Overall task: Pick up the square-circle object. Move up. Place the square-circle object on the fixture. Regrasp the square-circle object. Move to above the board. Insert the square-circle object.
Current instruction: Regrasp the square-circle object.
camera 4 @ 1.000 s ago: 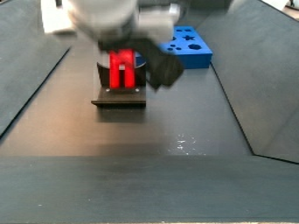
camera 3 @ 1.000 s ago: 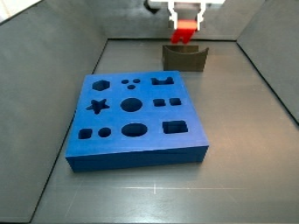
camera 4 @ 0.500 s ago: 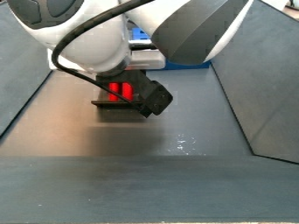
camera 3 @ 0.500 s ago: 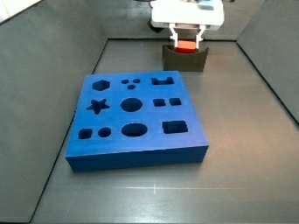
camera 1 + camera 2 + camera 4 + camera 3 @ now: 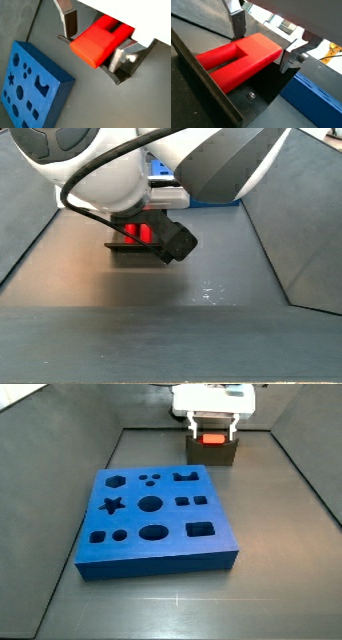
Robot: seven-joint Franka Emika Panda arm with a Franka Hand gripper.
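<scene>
The red square-circle object [image 5: 93, 42] [image 5: 234, 62] lies on the dark fixture [image 5: 258, 102] [image 5: 214, 456], its pegs pointing away from the fingers. My gripper [image 5: 93, 50] [image 5: 262, 50] is open and straddles the block's square end. One silver finger [image 5: 238, 22] stands clear of the block with a visible gap. The opposite finger [image 5: 290, 54] is close beside the block. In a side view the gripper [image 5: 214, 429] hangs right over the fixture with the square-circle object [image 5: 213, 442] between its fingers. The blue board [image 5: 154, 519] [image 5: 27, 85] lies nearer the front.
Grey walls ring the dark floor [image 5: 287, 574]. The arm's white body [image 5: 147, 168] fills much of a side view and hides most of the board, while the fixture [image 5: 134, 250] shows beneath it.
Over the last second the gripper came down with the red block onto the fixture. Since half a second ago the gripper has opened and released the block.
</scene>
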